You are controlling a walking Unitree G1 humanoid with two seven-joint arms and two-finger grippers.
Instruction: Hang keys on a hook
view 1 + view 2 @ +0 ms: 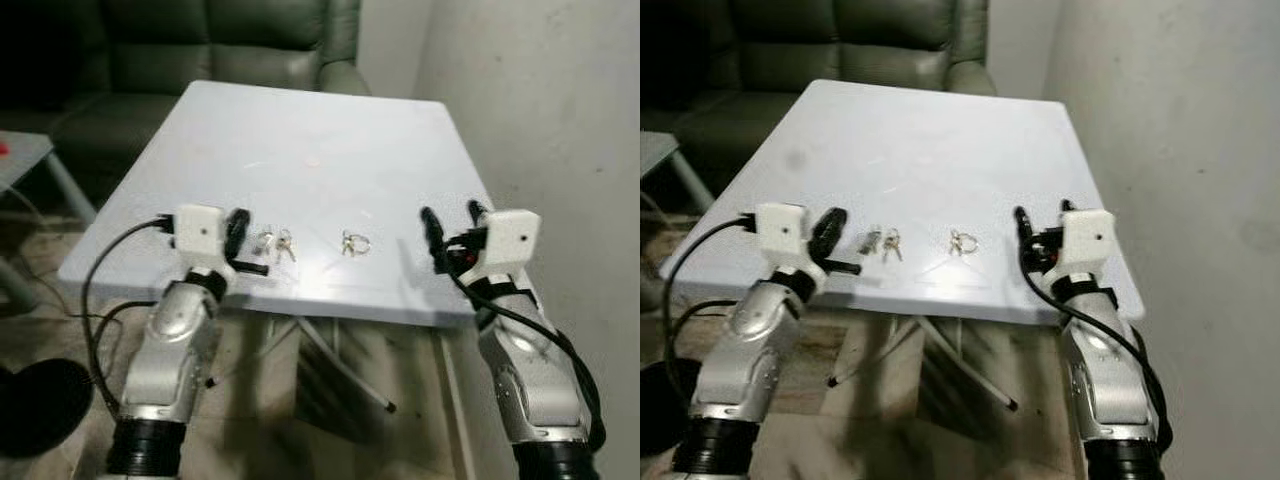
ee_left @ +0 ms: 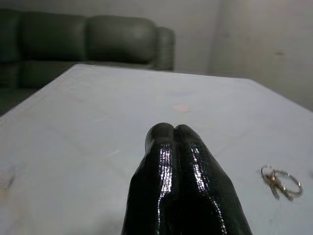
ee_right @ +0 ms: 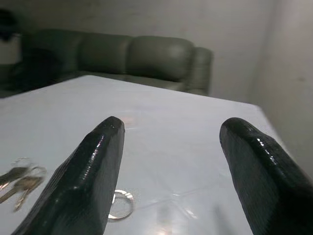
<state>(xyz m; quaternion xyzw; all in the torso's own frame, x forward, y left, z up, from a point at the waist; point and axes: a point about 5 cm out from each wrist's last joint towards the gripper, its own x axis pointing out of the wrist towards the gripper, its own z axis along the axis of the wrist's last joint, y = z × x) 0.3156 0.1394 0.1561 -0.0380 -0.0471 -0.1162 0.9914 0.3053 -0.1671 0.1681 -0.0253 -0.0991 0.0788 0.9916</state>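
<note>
Two small sets of keys lie near the front edge of the white table (image 1: pixel 300 130): a key bunch (image 1: pixel 275 243) to the left and a key ring (image 1: pixel 355 243) to its right. My left gripper (image 1: pixel 237 228) hovers just left of the key bunch, its fingers (image 2: pixel 168 147) pressed together with nothing in them; the key ring (image 2: pixel 281 180) lies off to one side of it. My right gripper (image 1: pixel 452 222) is to the right of the key ring, open and holding nothing. In the right wrist view the key ring (image 3: pixel 120 203) and the key bunch (image 3: pixel 19 178) lie low and to the left.
A dark green sofa (image 1: pixel 230 40) stands behind the table. A plain wall (image 1: pixel 560 120) runs close along the right. Folding table legs (image 1: pixel 340 370) cross below the top. A small grey table (image 1: pixel 20 155) and a dark round object (image 1: pixel 35 405) are at the left.
</note>
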